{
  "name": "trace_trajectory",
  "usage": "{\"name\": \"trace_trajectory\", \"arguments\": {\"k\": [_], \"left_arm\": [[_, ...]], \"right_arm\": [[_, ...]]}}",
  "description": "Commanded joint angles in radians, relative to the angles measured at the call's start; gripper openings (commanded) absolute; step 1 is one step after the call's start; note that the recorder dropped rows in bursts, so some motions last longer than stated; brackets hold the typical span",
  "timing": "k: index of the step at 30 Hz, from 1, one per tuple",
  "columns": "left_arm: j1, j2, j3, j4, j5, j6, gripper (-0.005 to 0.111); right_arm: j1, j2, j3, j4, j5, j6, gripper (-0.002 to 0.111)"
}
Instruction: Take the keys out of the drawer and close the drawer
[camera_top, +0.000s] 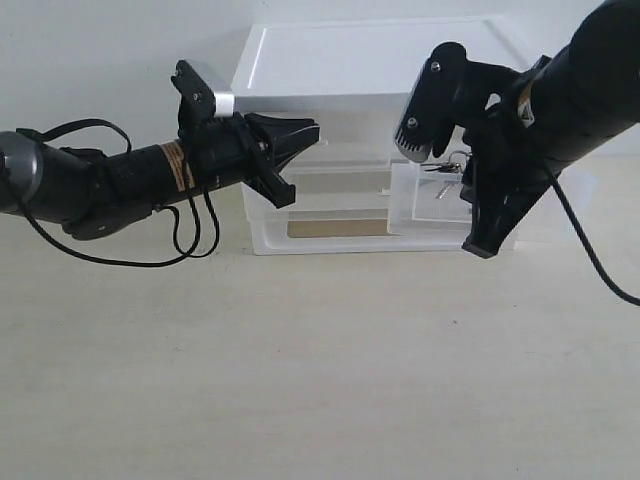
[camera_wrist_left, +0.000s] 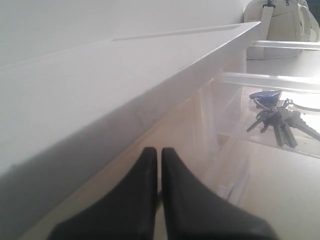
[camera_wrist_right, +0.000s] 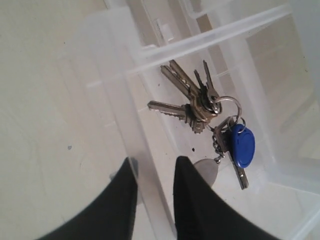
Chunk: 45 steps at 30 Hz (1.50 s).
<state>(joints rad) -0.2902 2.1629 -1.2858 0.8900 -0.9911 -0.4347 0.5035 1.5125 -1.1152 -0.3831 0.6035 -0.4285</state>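
The drawer (camera_top: 418, 205), the right-hand small translucent one, stands pulled out of the white-topped organizer (camera_top: 370, 60). The keys (camera_wrist_right: 200, 102) lie on its floor with a blue fob (camera_wrist_right: 242, 145) and a silver tag (camera_wrist_right: 207, 170). My right gripper (camera_wrist_right: 155, 165) is closed on a drawer wall (camera_wrist_right: 145, 130), one finger outside and one inside beside the tag. In the exterior view the right gripper (camera_top: 472, 222) points down at the middle of the drawer's front. My left gripper (camera_wrist_left: 159, 152) is shut on nothing, hovering by the organizer's left front (camera_top: 300, 140). The keys (camera_wrist_left: 277, 120) show through the drawer (camera_wrist_left: 270, 80).
The left-hand small drawer (camera_top: 335, 185) and the full-width drawer (camera_top: 330, 230) below it sit pushed in. The organizer stands on a pale tabletop (camera_top: 320, 370) against a white wall. A pale bag (camera_wrist_left: 285, 20) lies beyond the organizer.
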Motion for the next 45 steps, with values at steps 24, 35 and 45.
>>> {"name": "trace_trajectory", "arguments": {"k": [24,35,45], "left_arm": [[0.002,0.014,-0.023,-0.109,0.180,0.012,0.004],[0.002,0.014,-0.023,-0.109,0.184,0.012,0.004],[0.002,0.014,-0.023,-0.109,0.184,0.012,0.004]], "right_arm": [[-0.005,-0.026,-0.004,-0.120,0.073,0.024,0.022],[-0.005,-0.035,-0.004,-0.121,0.099,0.026,0.050],[-0.003,-0.224,-0.004,0.065,0.021,0.061,0.050]]}}
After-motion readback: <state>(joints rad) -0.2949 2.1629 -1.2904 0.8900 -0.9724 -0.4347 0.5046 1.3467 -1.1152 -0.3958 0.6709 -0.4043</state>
